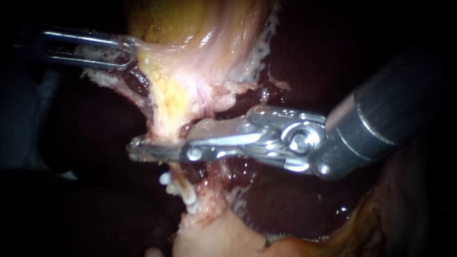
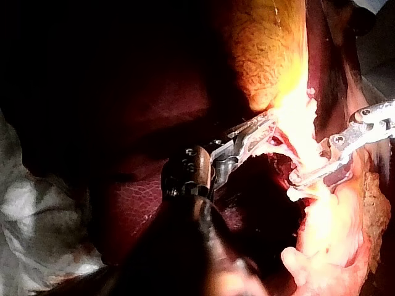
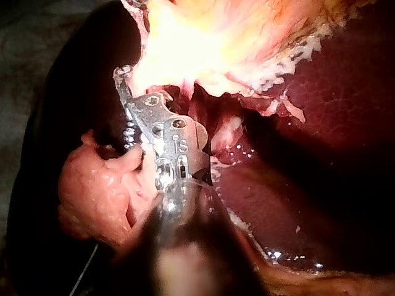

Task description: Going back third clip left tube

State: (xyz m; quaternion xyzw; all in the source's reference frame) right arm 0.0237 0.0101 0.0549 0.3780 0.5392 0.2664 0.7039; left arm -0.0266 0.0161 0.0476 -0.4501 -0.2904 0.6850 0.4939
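Nearest the endoscope is my right instrument [image 1: 159, 145], its shaft crossing in from the right over the dark liver [image 1: 295, 57]. Its jaws stand parted astride the tube [image 1: 166, 124], which runs down between them from the gallbladder [image 1: 200, 38]. Pale tissue hides the tip of my upper jaw. Just below the jaws, small white clips [image 1: 190, 202] sit on the tube (how many I cannot count). Farther back, my left instrument [image 1: 124, 51] is clenched on the gallbladder's frayed edge. Only my right wrist view shows a pink lump of tissue [image 3: 99, 191] lying against my right shaft. My left wrist view shows a pale cloth [image 2: 31, 209] beside the liver's edge.
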